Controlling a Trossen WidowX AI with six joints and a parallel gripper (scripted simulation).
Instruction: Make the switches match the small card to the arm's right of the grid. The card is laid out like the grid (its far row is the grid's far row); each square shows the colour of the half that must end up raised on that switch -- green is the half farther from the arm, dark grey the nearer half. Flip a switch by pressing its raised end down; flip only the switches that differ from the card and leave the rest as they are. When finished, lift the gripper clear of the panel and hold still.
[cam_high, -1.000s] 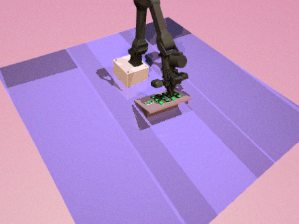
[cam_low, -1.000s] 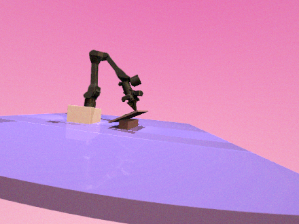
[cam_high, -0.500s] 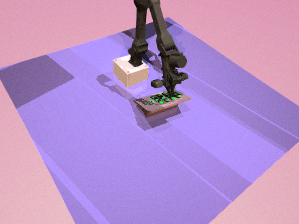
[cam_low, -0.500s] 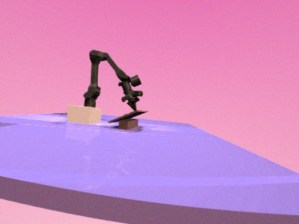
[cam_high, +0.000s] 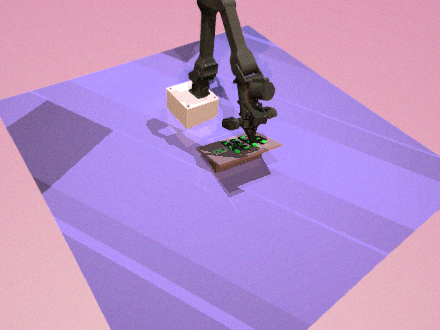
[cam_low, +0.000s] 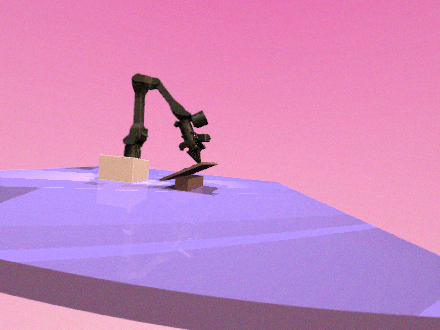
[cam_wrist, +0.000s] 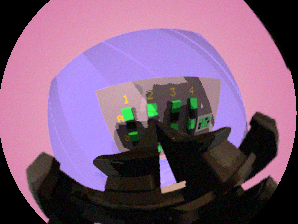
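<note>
A brown switch panel (cam_high: 272, 145) (cam_low: 187, 171) (cam_wrist: 109, 104) sits tilted on a small block, in front of the arm. Its grid holds several rocker switches (cam_high: 243, 144) (cam_wrist: 153, 112) with green and dark grey halves, in two rows under orange numbers. The small card (cam_high: 218, 150) (cam_wrist: 205, 121) lies at the grid's side to the arm's right. Its squares are too small to read. My gripper (cam_high: 248, 136) (cam_low: 198, 161) (cam_wrist: 153, 123) is shut and empty. It points down with its tips at the grid's far row, around the middle columns. I cannot tell whether it touches a switch.
The arm stands on a beige box (cam_high: 192, 107) (cam_low: 123, 168) behind the panel. The purple floor mat (cam_high: 150, 225) spreads all around, with pink ground beyond its edges.
</note>
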